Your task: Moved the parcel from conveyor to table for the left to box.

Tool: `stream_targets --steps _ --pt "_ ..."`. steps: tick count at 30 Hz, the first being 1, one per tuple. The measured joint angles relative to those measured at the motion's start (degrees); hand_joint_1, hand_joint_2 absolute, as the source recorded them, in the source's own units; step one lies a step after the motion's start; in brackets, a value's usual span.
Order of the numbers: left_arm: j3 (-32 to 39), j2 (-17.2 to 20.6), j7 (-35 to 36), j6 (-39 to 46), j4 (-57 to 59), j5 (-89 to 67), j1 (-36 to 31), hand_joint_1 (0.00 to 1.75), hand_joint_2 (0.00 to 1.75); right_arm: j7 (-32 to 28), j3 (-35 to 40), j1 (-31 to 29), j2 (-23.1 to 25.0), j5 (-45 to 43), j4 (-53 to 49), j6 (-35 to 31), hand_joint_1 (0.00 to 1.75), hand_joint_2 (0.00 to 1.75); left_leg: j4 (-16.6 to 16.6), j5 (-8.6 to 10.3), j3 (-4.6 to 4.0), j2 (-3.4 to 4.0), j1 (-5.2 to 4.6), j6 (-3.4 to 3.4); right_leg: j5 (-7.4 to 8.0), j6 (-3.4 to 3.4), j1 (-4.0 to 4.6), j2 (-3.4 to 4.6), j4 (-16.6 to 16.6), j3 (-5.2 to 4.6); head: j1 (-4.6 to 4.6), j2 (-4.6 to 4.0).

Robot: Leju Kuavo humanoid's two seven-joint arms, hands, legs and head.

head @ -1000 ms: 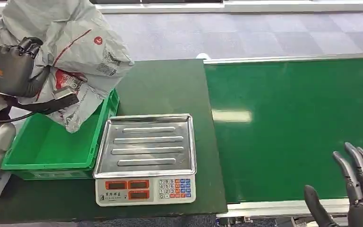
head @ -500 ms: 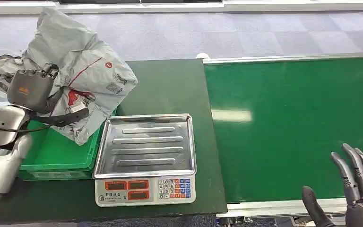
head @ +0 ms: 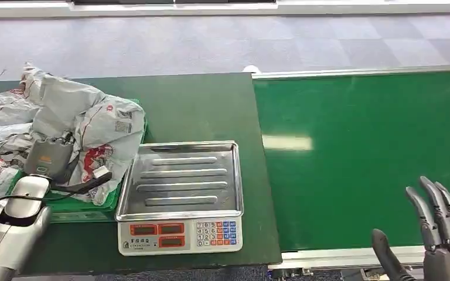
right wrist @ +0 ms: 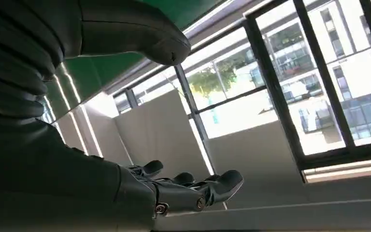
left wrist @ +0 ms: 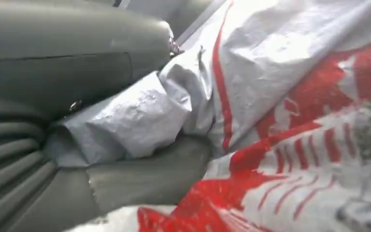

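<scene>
Fingers of my left robot hand (head: pixel 48 159) clutch the grey parcel (head: pixel 96 132), which lies in the green box (head: pixel 88 205) on the desk (head: pixel 199 105) beside the scale (head: pixel 180 196). My right robot hand (head: pixel 439 237) hovers spread and holds nothing at the conveyor (head: pixel 363 152) edge.

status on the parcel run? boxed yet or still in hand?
Done: the conveyor belt carries nothing and the scale tray is bare, so the parcel has left both. In hand: the left hand grips the grey parcel, which lies over the green box. Left: letting go and pulling that arm clear. The right hand hovers open at the belt's near edge.
</scene>
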Motion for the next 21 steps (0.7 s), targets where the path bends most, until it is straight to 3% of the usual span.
stream_targets --steps 15,16,17,18,21 --pt "0.00 0.41 2.60 1.40 5.65 -0.07 -0.17 1.75 1.75 1.55 0.79 2.27 0.02 2.21 -0.66 -0.59 0.00 1.75 0.00 0.00 0.01 0.06 0.01 0.00 0.01 0.00 0.01 -0.01 0.00 0.01 0.00 0.00" --pt "-0.02 0.41 2.91 1.40 5.78 -0.07 -0.16 1.38 1.75 1.75 0.98 2.26 0.02 2.28 -0.66 -0.59 0.00 1.75 0.00 0.00 0.00 0.06 0.01 0.00 0.01 0.00 0.01 -0.01 0.00 0.01 0.00 0.00" --pt "-0.02 0.41 3.15 1.27 5.93 -0.07 -0.16 0.00 1.75 2.01 1.14 2.22 0.02 2.30 -0.66 -0.57 0.00 1.75 0.00 0.00 -0.01 0.06 0.01 0.00 0.01 0.00 0.01 -0.01 0.00 0.01 0.00 0.00" --pt "-0.02 0.41 3.11 0.86 6.08 -0.07 -0.16 0.00 0.00 2.12 1.20 2.07 0.00 2.13 -0.66 -0.44 0.00 0.00 0.00 0.00 -0.06 0.06 0.01 0.00 0.01 0.00 0.01 -0.01 0.00 0.01 0.00 0.00" --pt "-0.02 0.41 3.56 0.37 6.61 -0.07 -0.12 0.00 0.00 1.99 1.29 1.51 0.00 1.64 -0.66 -0.05 0.00 0.00 0.00 0.00 -0.16 0.06 0.01 0.00 0.01 0.00 0.01 -0.01 0.00 0.00 0.00 0.00"
